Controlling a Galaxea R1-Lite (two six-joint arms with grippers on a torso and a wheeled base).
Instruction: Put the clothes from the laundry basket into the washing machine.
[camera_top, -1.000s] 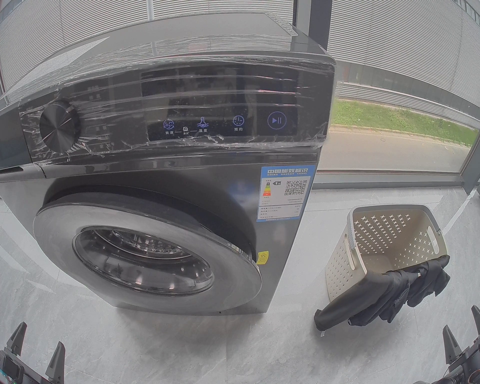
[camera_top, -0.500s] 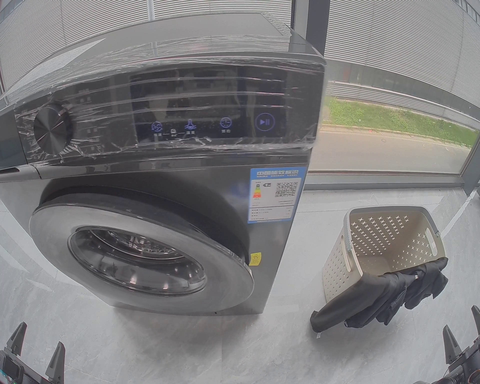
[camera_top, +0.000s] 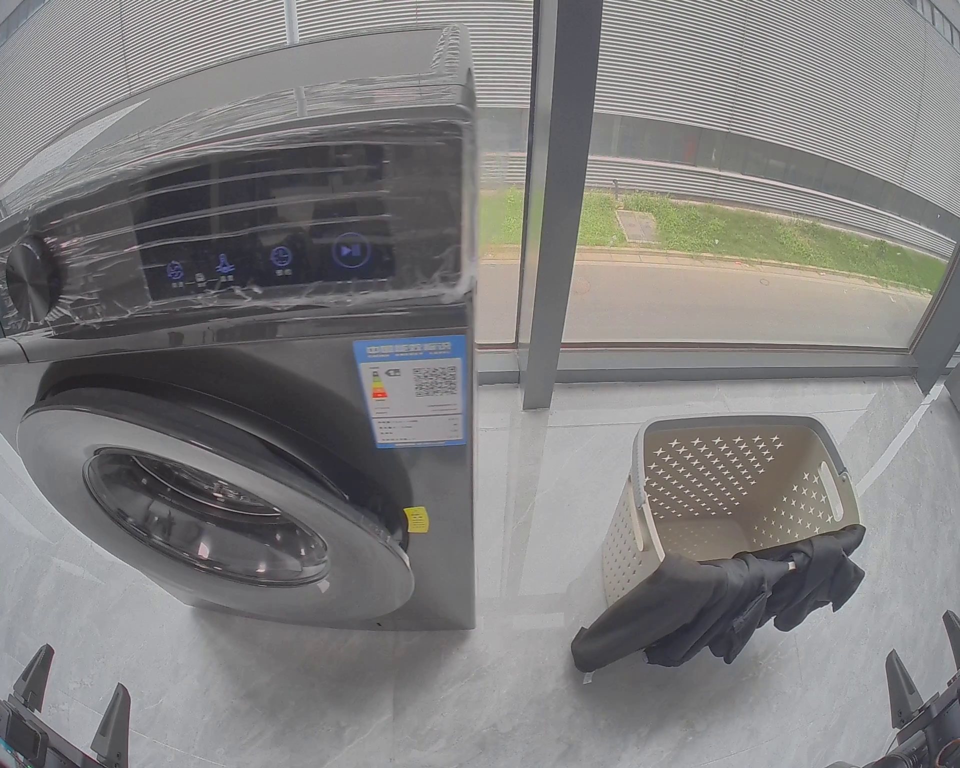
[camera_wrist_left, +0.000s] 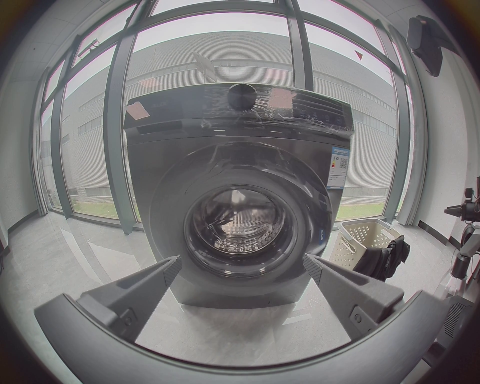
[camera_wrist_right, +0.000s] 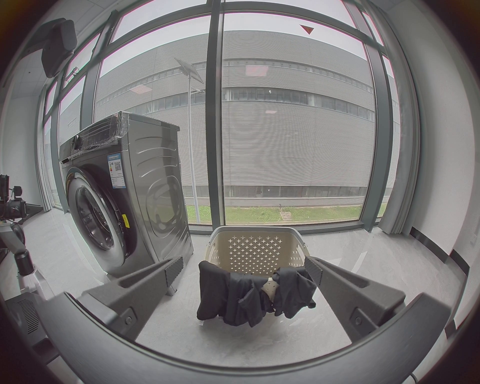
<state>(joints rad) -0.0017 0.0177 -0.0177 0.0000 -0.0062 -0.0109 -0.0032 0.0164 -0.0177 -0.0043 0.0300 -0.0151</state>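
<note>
Noting black clothes (camera_top: 700, 605) draping over near rim of laundry basket (camera_top: 735, 421), lower right. Noting washing machine (camera_top: 300, 400) at left, door seemingly shut. Keeping left gripper (camera_wrist_left: 240, 261) and right gripper (camera_wrist_right: 242, 262) spread apart, empty. Judging nothing loaded, everything remaining.

Holds dark grey, wedge-fingered left gripper (camera_top: 78, 688) low at near left, jaws spread wide, nothing between them. Holds matching dark grey right gripper (camera_top: 922, 655) low at near right, jaws likewise wide apart, empty. Points both forward, well apart.
</note>
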